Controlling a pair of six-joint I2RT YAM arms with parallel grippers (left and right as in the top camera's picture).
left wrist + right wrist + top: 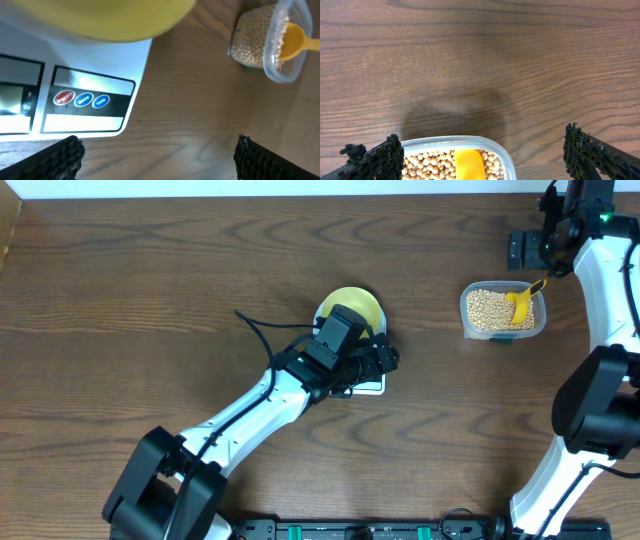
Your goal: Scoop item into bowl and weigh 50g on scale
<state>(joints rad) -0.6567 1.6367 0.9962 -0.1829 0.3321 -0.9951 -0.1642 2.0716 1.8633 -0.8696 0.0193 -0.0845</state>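
Observation:
The pale-yellow bowl (352,302) stands on the white scale (372,387), which my left arm mostly hides. No grains show in the visible part of the bowl. My left gripper (386,358) is open and empty, low over the table just right of the scale. In the left wrist view (160,162) I see the scale's buttons (80,99) and the bowl's underside (115,20). The tan grains (487,308) fill a clear container (468,320) at the right, with a yellow scoop (522,302) lying in them. My right gripper (527,248) is open and empty, beyond the container.
The right wrist view shows the container's rim (455,141), the grains (427,162) and the scoop (469,166) at the bottom edge, between my open fingers (482,145). Bare wooden tabletop lies between the scale and the container (267,65).

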